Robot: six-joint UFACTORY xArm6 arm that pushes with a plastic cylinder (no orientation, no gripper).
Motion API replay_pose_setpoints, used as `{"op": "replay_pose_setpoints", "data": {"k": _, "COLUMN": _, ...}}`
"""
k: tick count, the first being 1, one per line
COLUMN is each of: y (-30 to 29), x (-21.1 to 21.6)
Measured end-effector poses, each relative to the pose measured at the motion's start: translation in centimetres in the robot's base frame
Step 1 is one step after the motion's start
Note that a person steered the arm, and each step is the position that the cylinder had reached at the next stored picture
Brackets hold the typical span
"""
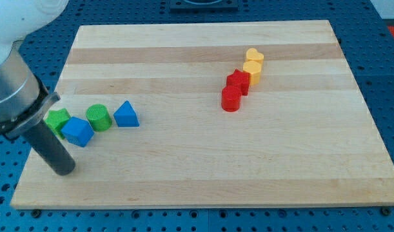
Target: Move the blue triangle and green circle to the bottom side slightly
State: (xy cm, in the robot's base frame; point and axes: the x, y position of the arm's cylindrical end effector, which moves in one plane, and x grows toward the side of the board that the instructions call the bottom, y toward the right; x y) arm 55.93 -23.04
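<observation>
Here, my tip (pixel 62 169) low at view's left, touching no block | blue triangle (pixel 126 115) up-right of tip | green circle (pixel 98 117) between, just beside triangle | wooden board (pixel 203 167) beneath.

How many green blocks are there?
2: the green circle just left of the blue triangle, and another green block at the board's left edge, partly hidden behind the arm.

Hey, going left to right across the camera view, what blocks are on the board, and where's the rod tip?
My tip → green block → blue block → green circle → blue triangle → red cylinder → red block. The two yellow blocks overlap in this order. My tip sits below the green block.
</observation>
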Motion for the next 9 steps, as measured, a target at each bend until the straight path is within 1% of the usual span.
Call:
{"op": "replay_pose_setpoints", "data": {"k": 1, "y": 1.0, "x": -1.8}}
{"op": "replay_pose_setpoints", "data": {"k": 3, "y": 5.5, "x": -5.1}}
{"op": "replay_pose_setpoints", "data": {"k": 4, "y": 6.7, "x": -6.3}}
{"op": "replay_pose_setpoints", "data": {"k": 5, "y": 6.9, "x": -3.5}}
{"op": "replay_pose_setpoints", "data": {"k": 6, "y": 6.5, "x": -3.7}}
{"op": "replay_pose_setpoints", "data": {"k": 7, "y": 7.0, "x": -5.4}}
{"op": "replay_pose_setpoints", "data": {"k": 8, "y": 10.3, "x": -5.1}}
{"op": "replay_pose_setpoints", "data": {"k": 9, "y": 17.1, "x": -4.4}}
